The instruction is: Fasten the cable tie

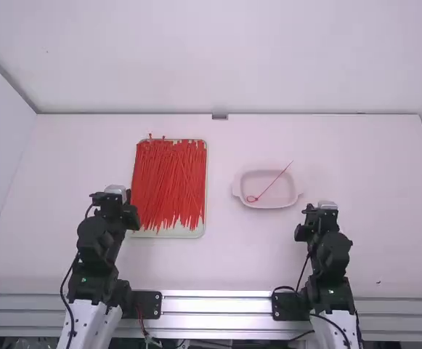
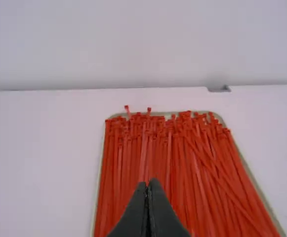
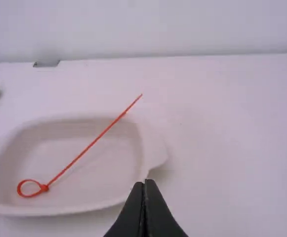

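Seeing thin red cable tie [image 3: 84,149], looped, in my smooth white dish [image 3: 155,153]; left gripper [image 2: 148,182], right gripper [image 3: 144,182] closed, empty.

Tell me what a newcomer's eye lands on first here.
The thick bed of red cable ties on a tray, left of centre, grabs the eye first. Next comes the single red tie, closed into a small loop and lying in a white dish to the right, its tail sticking out over the rim. The left tool near the pile and the right tool near the dish are both shut.
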Controlling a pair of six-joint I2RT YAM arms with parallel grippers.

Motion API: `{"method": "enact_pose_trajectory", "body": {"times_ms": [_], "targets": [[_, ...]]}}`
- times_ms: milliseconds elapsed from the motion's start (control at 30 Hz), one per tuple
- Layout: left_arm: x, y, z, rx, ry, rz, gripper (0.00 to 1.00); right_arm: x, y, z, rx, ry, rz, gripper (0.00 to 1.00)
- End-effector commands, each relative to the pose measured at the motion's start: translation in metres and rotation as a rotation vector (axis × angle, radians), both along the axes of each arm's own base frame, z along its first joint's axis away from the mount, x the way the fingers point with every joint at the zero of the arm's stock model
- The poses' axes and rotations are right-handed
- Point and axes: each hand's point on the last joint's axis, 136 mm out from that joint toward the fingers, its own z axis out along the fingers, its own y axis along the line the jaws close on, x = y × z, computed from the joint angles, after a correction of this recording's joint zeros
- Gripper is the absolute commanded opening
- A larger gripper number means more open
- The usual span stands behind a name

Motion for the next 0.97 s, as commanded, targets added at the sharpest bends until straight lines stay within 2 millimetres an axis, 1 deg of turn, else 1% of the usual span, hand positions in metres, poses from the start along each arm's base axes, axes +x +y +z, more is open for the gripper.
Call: {"method": "enact_pose_trajectory", "body": {"times_ms": [0, 100, 433, 500, 767, 933], "targets": [[-0.003, 0.004, -0.008, 0.009, -0.009, 0.023, 0.0, -0.001, 0.0, 0.002, 0.003, -0.021, -0.001, 0.0], [-0.007, 0.004, -0.02, 0.009, -0.009, 0.023, 0.0, -0.001, 0.0, 0.011, 0.003, -0.062, -0.001, 0.0], [-0.013, 0.004, -0.053, 0.009, -0.01, 0.023, 0.0, -0.003, 0.0, 0.035, 0.003, -0.168, -0.001, 0.0], [-0.013, 0.004, -0.046, 0.009, -0.037, 0.023, 0.0, -0.003, 0.0, 0.04, 0.003, -0.189, -0.001, 0.0], [-0.015, 0.004, -0.027, 0.008, -0.121, 0.024, 0.0, -0.003, 0.0, 0.04, 0.003, -0.189, -0.001, 0.0], [-0.015, 0.004, -0.025, 0.007, -0.134, 0.024, 0.0, -0.003, 0.0, 0.04, 0.003, -0.189, -0.001, 0.0]]}}
